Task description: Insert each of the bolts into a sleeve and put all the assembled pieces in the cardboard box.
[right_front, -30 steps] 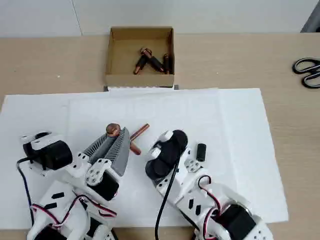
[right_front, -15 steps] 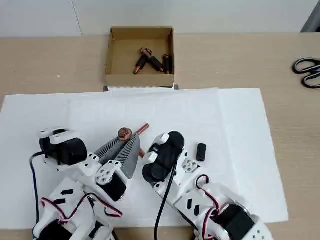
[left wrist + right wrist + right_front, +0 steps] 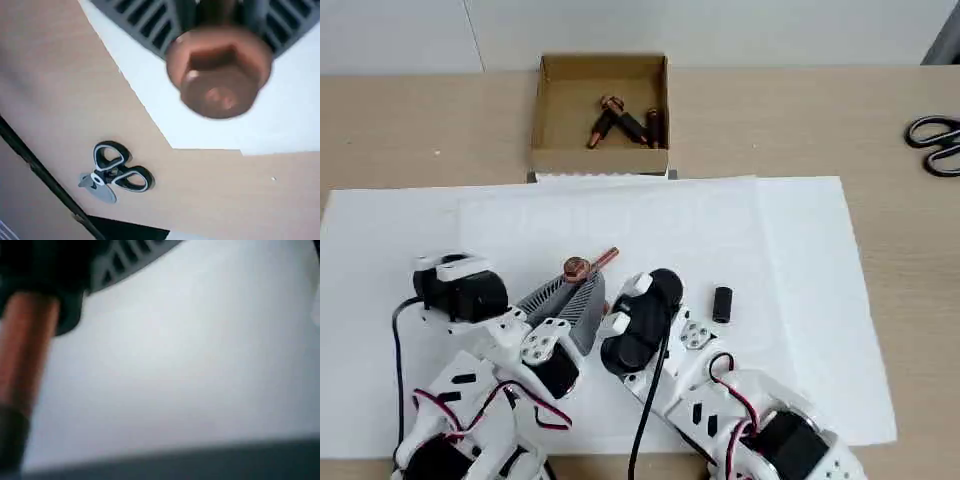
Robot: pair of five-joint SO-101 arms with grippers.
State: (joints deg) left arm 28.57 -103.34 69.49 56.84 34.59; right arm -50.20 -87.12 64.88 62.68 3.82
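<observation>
Shifted sideways since a second ago, my left gripper (image 3: 576, 277) now sits more squarely in front of the open brown cardboard box (image 3: 548, 110), well apart from it. Its grey ribbed fingers (image 3: 552, 293) are pinching a copper-coloured hex-head metal bolt (image 3: 576, 267) (image 3: 217, 70). A second copper bolt (image 3: 606, 258) lies just beside it on the white paper sheet (image 3: 800, 230). My right gripper (image 3: 632, 310) is farther from the box. I cannot tell its state. A short black cylindrical sleeve (image 3: 722, 303) lies on the sheet, well apart from the box. Assembled bolt-and-sleeve pieces (image 3: 620, 120) rest inside the box.
</observation>
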